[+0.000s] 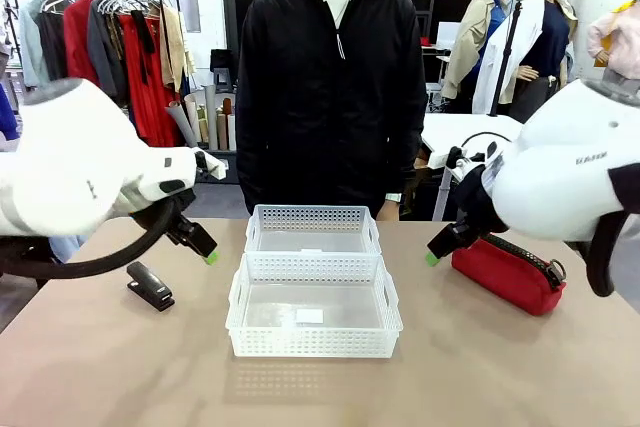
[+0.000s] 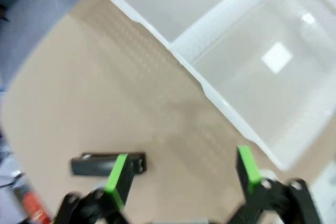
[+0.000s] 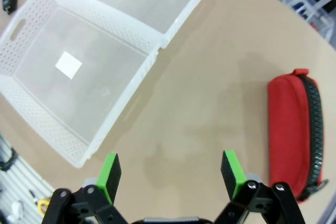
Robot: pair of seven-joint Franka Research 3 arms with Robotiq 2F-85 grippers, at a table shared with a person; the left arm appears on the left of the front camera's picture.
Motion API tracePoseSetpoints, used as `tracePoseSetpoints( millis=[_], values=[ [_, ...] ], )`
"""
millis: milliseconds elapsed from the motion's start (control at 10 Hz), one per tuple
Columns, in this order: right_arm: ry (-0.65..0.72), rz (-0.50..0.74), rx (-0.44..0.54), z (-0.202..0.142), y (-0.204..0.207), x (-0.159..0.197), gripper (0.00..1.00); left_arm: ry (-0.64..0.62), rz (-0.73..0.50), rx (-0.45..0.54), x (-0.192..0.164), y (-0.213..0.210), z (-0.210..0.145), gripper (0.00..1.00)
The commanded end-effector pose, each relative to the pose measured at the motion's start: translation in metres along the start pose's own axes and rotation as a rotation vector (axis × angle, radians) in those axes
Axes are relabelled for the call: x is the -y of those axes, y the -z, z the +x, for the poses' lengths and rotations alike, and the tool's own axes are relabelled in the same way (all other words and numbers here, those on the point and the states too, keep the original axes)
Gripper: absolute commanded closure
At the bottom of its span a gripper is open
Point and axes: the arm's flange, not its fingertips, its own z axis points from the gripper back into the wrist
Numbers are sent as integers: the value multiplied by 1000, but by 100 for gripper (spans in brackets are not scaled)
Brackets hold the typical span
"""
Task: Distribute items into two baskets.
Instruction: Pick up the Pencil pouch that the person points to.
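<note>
- Left gripper [image 2: 184, 165]: jaws spread wide, nothing between the pads, touching nothing, hanging over bare table [image 1: 100, 377].
- Stapler [image 1: 150, 285]: flat on the table at 9 o'clock of the larger basket [image 1: 313, 345], apart from it. The left gripper sits at its 1 o'clock, clear of it.
- Right gripper [image 3: 170, 167]: also wide apart, empty, above the table.
- Red pouch [image 1: 505, 272]: on the table at 3 o'clock of the larger basket, zipper edge facing away from the baskets. The right gripper is at its 9 o'clock, not touching.
- Smaller basket [image 1: 313, 217]: at 12 o'clock of the larger one, rims touching. Both items lie outside the baskets.
</note>
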Motion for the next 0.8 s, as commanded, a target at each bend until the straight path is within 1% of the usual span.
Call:
tracePoseSetpoints(
  millis=[0,100,200,300,500,600,700],
  values=[
    [-17,114,-16,5,-22,23,0,47,-133,-56,-27,-38,11,0],
    [-5,127,-4,6,-39,32,0,39,-194,-48,-39,-64,16,0],
    [12,155,8,4,-56,42,0,1,-229,-24,-53,-88,14,0],
    [38,197,26,0,-73,52,0,-31,-274,8,-65,-109,6,0],
    [89,307,71,-14,-104,77,0,-128,-307,81,-96,-132,-26,0],
    [106,372,105,-21,-120,90,0,-165,-298,120,-109,-140,-41,0],
    [139,430,149,-29,-136,102,0,-193,-303,188,-119,-149,-58,0]
  ],
)
